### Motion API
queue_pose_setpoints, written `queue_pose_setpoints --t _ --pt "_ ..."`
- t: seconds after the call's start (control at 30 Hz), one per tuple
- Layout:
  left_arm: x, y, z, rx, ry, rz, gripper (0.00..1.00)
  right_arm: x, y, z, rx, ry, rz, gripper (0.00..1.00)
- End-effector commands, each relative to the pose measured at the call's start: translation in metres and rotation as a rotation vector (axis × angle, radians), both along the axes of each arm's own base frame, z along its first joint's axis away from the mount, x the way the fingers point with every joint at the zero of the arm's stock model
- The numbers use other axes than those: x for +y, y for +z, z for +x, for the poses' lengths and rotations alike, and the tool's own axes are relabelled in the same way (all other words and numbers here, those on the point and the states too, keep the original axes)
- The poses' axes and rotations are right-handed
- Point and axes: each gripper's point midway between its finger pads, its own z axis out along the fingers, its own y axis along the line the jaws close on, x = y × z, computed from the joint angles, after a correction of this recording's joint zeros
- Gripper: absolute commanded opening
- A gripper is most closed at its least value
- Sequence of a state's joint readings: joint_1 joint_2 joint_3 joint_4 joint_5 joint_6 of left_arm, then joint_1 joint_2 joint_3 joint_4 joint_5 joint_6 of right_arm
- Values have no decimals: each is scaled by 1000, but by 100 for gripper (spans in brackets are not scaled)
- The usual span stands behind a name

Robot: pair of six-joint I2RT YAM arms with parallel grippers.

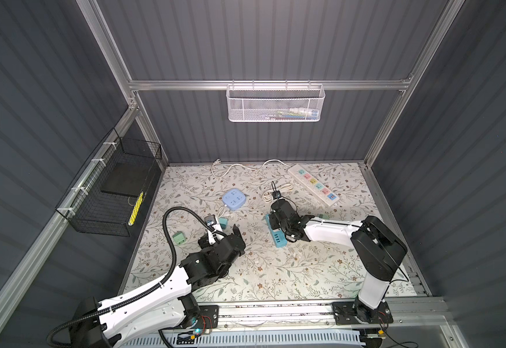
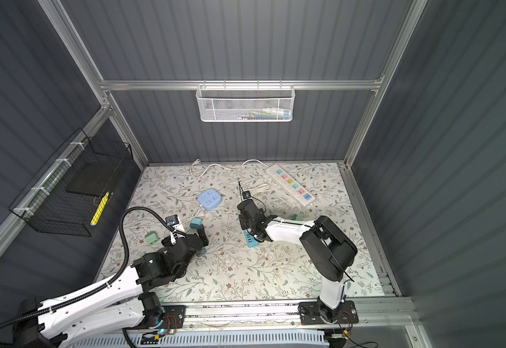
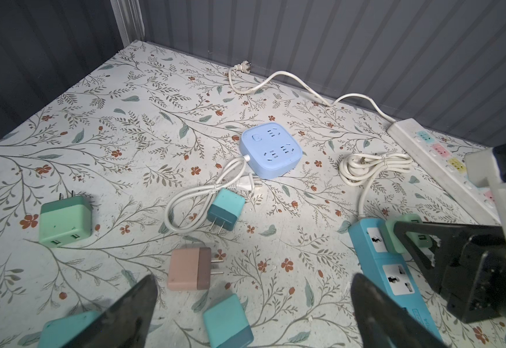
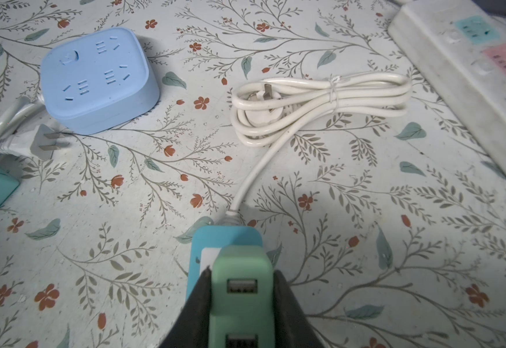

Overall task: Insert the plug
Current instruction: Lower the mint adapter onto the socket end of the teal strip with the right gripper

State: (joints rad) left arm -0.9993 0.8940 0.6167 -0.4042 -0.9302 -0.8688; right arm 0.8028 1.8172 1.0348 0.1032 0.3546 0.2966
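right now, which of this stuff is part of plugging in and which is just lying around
In the job: green adapter, clamped in the right end effector; teal power strip under it.
Lying about: blue square socket, white strip with coloured outlets, pink adapter, second green adapter, teal adapters.

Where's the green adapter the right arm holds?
In the right wrist view the green adapter is clamped in the right gripper's jaws, at the bottom centre, over the cord end of the teal power strip, near the bundled white cord.
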Motion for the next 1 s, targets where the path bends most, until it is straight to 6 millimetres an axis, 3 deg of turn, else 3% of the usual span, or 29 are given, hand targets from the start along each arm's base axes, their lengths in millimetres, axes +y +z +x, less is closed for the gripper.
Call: queue_pose_setpoints --t 0.0,0.23,0.37,0.73,0.97 --pt "2 -2 0 11 0 16 100 -26 -86 -53 250 76 -240 27" --pt "4 -2 -2 19 0 18 100 -28 -99 -61 288 59 -221 29" --pt "5 0 -3 13 0 7 100 -23 -95 -64 292 79 -177 32" --pt "5 13 -2 -12 -9 -2 100 1 -47 -45 226 122 -98 42" --pt "8 22 -3 -34 -10 0 100 5 1 -33 182 118 -13 62"
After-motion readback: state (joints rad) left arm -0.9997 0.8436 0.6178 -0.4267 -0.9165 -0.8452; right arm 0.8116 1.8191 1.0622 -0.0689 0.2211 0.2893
